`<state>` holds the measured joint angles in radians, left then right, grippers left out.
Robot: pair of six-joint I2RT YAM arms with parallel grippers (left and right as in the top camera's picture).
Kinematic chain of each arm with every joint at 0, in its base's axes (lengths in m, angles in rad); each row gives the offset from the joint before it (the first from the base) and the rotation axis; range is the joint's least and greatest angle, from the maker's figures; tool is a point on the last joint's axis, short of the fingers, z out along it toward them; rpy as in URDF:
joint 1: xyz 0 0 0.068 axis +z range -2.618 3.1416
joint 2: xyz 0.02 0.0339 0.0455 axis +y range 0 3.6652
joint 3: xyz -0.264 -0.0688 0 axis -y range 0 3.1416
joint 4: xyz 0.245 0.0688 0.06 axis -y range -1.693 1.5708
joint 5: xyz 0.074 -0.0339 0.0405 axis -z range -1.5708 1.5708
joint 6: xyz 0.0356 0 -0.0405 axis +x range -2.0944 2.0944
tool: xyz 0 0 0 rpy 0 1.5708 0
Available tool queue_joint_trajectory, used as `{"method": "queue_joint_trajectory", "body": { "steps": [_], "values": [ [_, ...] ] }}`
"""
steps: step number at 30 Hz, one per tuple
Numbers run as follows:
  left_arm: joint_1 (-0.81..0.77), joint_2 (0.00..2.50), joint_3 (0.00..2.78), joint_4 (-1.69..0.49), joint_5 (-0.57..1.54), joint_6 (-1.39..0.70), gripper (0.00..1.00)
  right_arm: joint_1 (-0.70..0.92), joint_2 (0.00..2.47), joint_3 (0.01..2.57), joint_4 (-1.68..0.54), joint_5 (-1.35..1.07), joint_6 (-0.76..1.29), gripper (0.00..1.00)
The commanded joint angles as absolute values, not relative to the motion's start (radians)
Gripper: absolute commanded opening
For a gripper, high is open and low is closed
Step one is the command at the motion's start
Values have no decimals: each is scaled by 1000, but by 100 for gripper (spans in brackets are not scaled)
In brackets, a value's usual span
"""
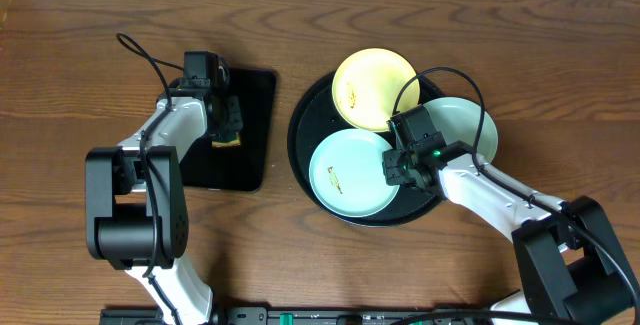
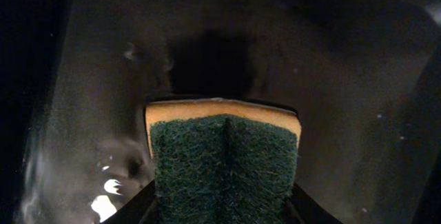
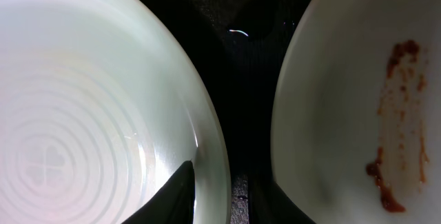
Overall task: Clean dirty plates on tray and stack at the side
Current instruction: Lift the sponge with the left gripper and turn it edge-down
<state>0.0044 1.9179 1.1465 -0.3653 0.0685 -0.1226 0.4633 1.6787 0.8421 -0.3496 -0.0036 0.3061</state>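
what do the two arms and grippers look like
The left arm and right arm match: blocky black joints, white links, a thin black cable looping to the wrist. The left gripper and right gripper are black with two dark fingers. A green light glows at the right wrist.

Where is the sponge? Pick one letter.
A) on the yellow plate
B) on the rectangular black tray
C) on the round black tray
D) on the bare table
B: the overhead view shows the sponge on the rectangular black tray.
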Motion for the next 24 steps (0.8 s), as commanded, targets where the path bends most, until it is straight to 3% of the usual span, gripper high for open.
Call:
{"method": "queue_joint_trajectory", "body": {
  "steps": [1,4,9,13,24],
  "values": [
    [3,1866,1176,-404,64,-116,41,473,1689,837,-348,-5,310,24],
    [3,1782,1179,-432,64,-116,8,473,1689,837,-348,-5,309,24],
    [3,1626,1179,-532,64,-116,7,473,1689,837,-348,-6,310,26],
    [3,1553,1179,-592,64,-116,7,473,1689,837,-348,-17,310,39],
    [3,1543,1177,-622,64,-116,8,473,1689,837,-351,-16,309,43]
  ]
}}
